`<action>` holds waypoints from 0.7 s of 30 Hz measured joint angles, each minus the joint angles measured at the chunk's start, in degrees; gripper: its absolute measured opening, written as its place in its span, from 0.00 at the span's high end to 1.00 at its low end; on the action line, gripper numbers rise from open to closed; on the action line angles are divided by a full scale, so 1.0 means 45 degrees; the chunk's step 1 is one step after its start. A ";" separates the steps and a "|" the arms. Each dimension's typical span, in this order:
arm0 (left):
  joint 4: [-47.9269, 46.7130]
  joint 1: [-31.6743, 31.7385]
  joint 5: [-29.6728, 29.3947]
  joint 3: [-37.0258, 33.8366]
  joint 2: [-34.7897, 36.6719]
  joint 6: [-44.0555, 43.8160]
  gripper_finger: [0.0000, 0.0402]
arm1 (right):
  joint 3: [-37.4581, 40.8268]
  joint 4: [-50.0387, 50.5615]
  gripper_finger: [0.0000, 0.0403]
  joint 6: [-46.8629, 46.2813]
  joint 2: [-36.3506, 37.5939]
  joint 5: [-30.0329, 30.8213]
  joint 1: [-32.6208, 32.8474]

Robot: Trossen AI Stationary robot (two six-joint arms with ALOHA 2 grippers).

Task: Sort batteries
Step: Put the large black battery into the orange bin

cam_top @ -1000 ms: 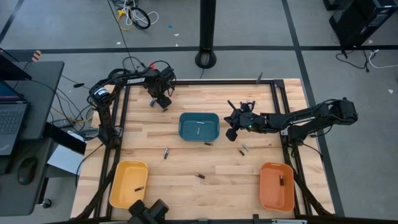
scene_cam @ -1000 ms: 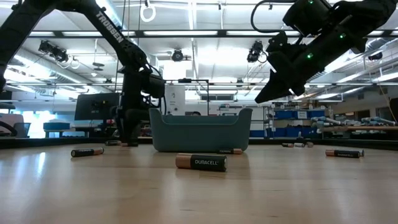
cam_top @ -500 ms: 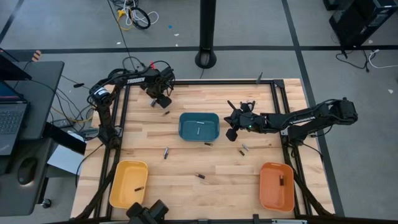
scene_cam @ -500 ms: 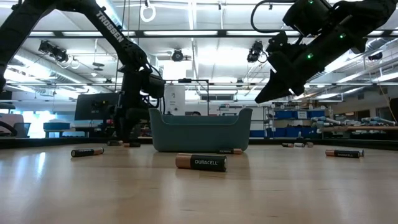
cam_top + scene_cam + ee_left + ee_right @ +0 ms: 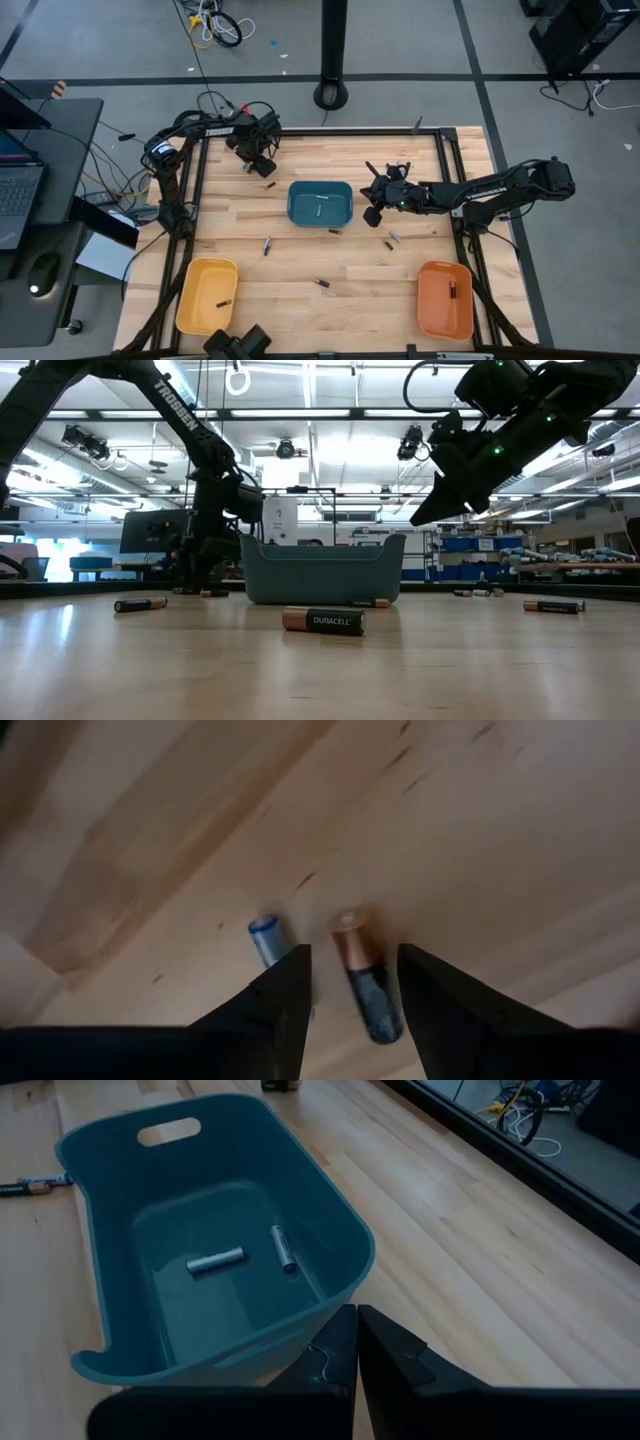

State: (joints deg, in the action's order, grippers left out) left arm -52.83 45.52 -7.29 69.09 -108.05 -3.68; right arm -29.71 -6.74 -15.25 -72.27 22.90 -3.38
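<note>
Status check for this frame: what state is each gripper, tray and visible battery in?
left gripper: open, astride a copper-ended battery lying on the table
right gripper: shut, empty, raised beside the teal tray
teal tray: upright, two batteries inside
yellow tray: one battery inside
orange tray: one battery inside

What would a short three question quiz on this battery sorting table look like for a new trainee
1. True or false: the teal bin holds two batteries.
2. Which gripper has a copper-topped battery lying between its open fingers? A) left gripper B) right gripper
3. Fill in: in the high view, the orange tray sits at the table's front ____ corner.

Key: 1 true. 2 A; the right gripper hangs shut beside the teal bin. 3 right.
</note>
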 joint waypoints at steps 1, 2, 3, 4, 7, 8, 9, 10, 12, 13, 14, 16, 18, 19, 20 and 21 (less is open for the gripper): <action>0.0002 -0.0027 -0.0104 -0.0059 0.0000 0.0000 0.61 | 0.0000 0.0000 0.94 0.0000 0.0000 0.0000 -0.0004; 0.0081 -0.0055 -0.0188 -0.0092 0.0000 -0.0005 0.61 | 0.0000 0.0000 0.94 0.0000 0.0000 0.0000 0.0000; 0.0129 -0.0073 -0.0201 -0.0100 0.0000 0.0000 0.61 | 0.0000 -0.0002 0.94 0.0000 0.0000 0.0000 0.0000; 0.0176 -0.0109 -0.0218 -0.0100 0.0000 0.0002 0.61 | 0.0000 0.0000 0.94 0.0000 0.0000 0.0000 -0.0003; 0.0228 -0.0215 -0.0233 -0.0100 0.0000 0.0098 0.61 | 0.0000 0.0000 0.94 0.0000 0.0000 0.0000 -0.0002; 0.0249 -0.0245 -0.0233 -0.0100 0.0000 0.0102 0.62 | 0.0000 0.0000 0.94 0.0000 0.0000 0.0000 0.0000; 0.0260 -0.0289 -0.0235 -0.0100 -0.0019 0.0112 0.63 | 0.0000 -0.0001 0.94 0.0000 0.0000 0.0000 0.0000; 0.0261 -0.0312 -0.0248 -0.0100 -0.0039 0.0180 0.64 | 0.0000 -0.0003 0.94 0.0000 0.0000 0.0000 0.0000; 0.0265 -0.0356 -0.0252 -0.0100 -0.0044 0.0389 0.67 | 0.0000 -0.0002 0.94 0.0000 0.0000 0.0000 -0.0001; 0.0270 -0.0379 -0.0248 -0.0100 -0.0049 0.0399 0.69 | 0.0000 -0.0005 0.94 0.0000 0.0000 0.0000 0.0000; 0.0274 -0.0393 -0.0248 -0.0100 -0.0049 0.0435 0.71 | 0.0000 -0.0005 0.94 0.0000 0.0000 0.0000 0.0000; 0.0274 -0.0393 -0.0248 -0.0100 -0.0052 0.0574 0.75 | 0.0000 0.0000 0.94 0.0000 0.0000 0.0000 0.0000; 0.0279 -0.0393 -0.0227 -0.0100 -0.0055 0.0805 0.78 | 0.0000 -0.0005 0.94 0.0000 0.0000 0.0000 0.0000; 0.0279 -0.0395 -0.0228 -0.0100 -0.0058 0.0907 0.80 | 0.0000 -0.0005 0.94 0.0000 0.0000 0.0000 0.0000; 0.0279 -0.0398 -0.0229 -0.0099 -0.0058 0.1087 0.82 | 0.0000 -0.0005 0.94 0.0000 0.0000 0.0000 0.0000; 0.0275 -0.0398 -0.0233 -0.0095 -0.0058 0.1186 0.84 | 0.0000 -0.0005 0.94 0.0000 0.0000 0.0000 -0.0004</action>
State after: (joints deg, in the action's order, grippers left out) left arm -51.59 43.72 -8.34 68.66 -108.31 1.65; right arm -29.71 -6.76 -15.25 -72.27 22.90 -3.39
